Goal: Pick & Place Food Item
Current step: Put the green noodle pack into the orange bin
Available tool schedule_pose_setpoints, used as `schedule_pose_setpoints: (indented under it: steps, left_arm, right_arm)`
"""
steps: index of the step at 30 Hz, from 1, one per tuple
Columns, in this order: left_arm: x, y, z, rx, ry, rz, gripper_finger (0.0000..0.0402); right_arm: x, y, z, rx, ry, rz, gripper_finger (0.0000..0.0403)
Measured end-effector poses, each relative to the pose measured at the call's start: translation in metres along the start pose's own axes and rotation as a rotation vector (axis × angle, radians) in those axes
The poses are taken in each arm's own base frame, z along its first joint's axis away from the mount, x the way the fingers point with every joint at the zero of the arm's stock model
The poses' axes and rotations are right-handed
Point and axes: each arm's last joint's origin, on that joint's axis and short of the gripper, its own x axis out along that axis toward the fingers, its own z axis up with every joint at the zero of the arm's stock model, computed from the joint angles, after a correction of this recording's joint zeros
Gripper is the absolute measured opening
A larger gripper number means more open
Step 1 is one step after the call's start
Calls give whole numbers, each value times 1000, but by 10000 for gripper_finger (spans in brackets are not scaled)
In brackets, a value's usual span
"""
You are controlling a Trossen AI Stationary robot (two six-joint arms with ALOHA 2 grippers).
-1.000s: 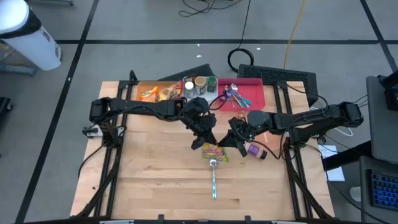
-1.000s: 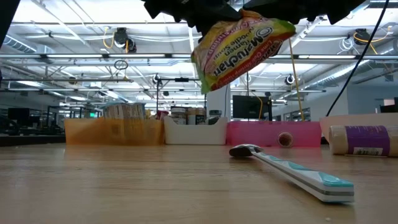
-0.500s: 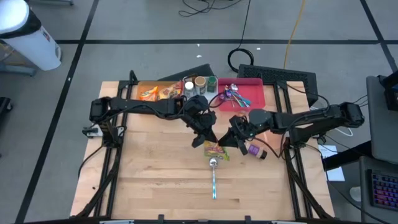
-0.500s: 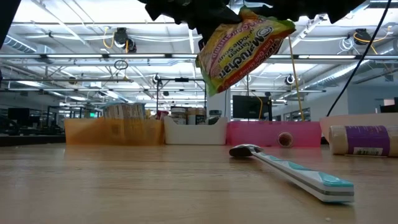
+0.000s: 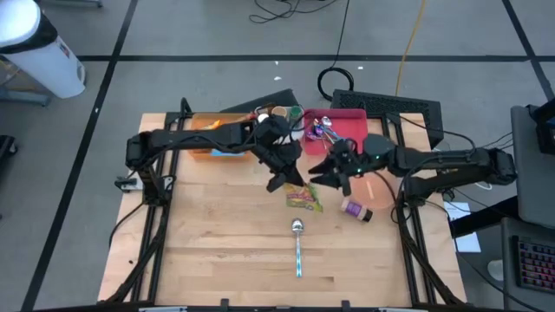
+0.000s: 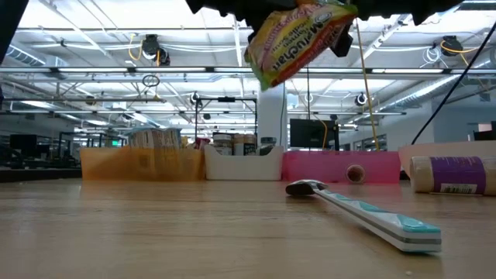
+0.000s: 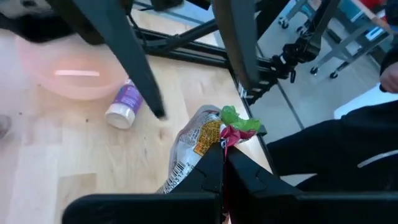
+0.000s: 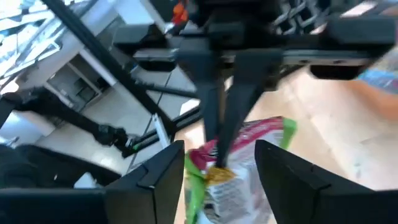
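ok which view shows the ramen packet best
The low view: the ramen packet hangs in the air with its printed front readable. The high view shows it small beneath the arms; the left wrist view shows its crumpled end pinched in the left pincer.

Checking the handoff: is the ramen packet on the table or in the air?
In the air: ramen packet hangs well above the table, pinched by the left gripper.

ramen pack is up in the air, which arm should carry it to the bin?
Left. The left gripper is shut on the ramen pack, holding it off the table, while the right gripper stands open beside it.
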Motion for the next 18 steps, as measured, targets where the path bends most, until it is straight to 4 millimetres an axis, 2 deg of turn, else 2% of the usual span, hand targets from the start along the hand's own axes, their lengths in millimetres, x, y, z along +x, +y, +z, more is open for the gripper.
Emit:
schedule_pose_setpoints:
  steps: [5,9,13,18]
  left_arm:
    - [-22,-3,16,5,7,45,1]
    - [-48,-15,32,73,-57,83,1]
    - [-92,-25,42,133,-130,153,0]
    - [-152,-34,40,132,-180,259,0]
  right_arm:
    - [-11,-4,10,-7,-56,-26,201]
    - [-16,-8,13,-36,-69,-55,199]
    - [-20,-12,16,-52,-83,-80,198]
    - [-24,-17,20,-50,-102,-106,197]
